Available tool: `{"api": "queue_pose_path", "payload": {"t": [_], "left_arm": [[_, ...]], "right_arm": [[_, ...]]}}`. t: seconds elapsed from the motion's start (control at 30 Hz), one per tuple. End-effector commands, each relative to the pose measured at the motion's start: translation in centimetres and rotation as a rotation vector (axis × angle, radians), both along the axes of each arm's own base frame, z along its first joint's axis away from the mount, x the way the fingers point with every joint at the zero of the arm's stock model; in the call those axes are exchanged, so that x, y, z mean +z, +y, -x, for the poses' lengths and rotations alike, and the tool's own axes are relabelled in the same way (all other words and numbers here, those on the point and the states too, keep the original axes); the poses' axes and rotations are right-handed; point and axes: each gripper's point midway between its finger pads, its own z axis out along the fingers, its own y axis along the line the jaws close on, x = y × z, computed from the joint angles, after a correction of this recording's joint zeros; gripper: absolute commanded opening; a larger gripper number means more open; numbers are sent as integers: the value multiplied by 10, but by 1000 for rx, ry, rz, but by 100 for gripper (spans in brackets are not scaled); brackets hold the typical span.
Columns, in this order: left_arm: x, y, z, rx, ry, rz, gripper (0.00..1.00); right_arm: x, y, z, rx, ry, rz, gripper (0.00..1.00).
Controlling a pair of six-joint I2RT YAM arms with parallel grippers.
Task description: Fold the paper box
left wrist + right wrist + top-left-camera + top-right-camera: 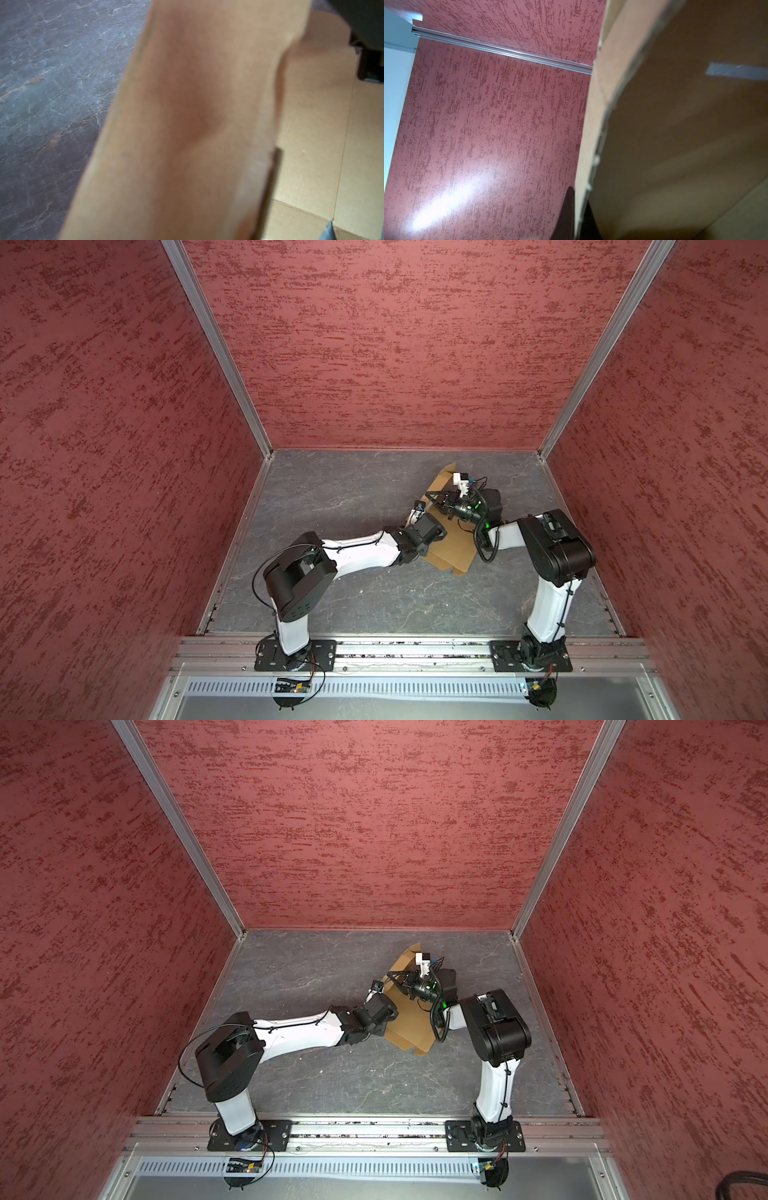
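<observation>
The brown paper box (pixel 451 549) (pixel 409 1029) lies partly folded on the grey table (pixel 332 497), right of the middle. My right gripper (pixel 430 494) (pixel 391 974) reaches over it from the right. In the right wrist view the right gripper (pixel 578 218) is shut on a raised flap (pixel 591 124), with a dark finger (pixel 566 207) on either side of the cardboard edge. My left gripper (pixel 417 509) (pixel 374 989) is at the box's left edge. A blurred flap (pixel 187 124) fills the left wrist view and hides the jaws. One dark finger (pixel 274 166) shows beside it.
Red textured walls (pixel 395 344) with aluminium corner posts (pixel 232 377) close in the table on three sides. The arm bases are bolted to a metal rail (pixel 415 651) along the front. The right arm's elbow (pixel 557 547) stands just right of the box.
</observation>
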Motion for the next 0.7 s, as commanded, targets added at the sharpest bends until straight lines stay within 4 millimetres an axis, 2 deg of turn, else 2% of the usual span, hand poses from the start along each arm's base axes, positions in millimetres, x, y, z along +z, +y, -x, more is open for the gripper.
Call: {"api": "queue_pose_path", "payload": {"t": [0.0,0.33,0.5,0.67], "left_arm": [[8,4,-16,96,-62,10,40],[5,11,-22,173,-75,-26,40],[5,11,-24,191,-85,-47,44],[5,12,-26,191,-93,-57,38]], "right_arm": [[-6,4,12,51,11,4,2],[-6,3,13,45,17,1,2],[-6,2,12,42,21,0,2],[-6,3,12,42,21,1,2]]}}
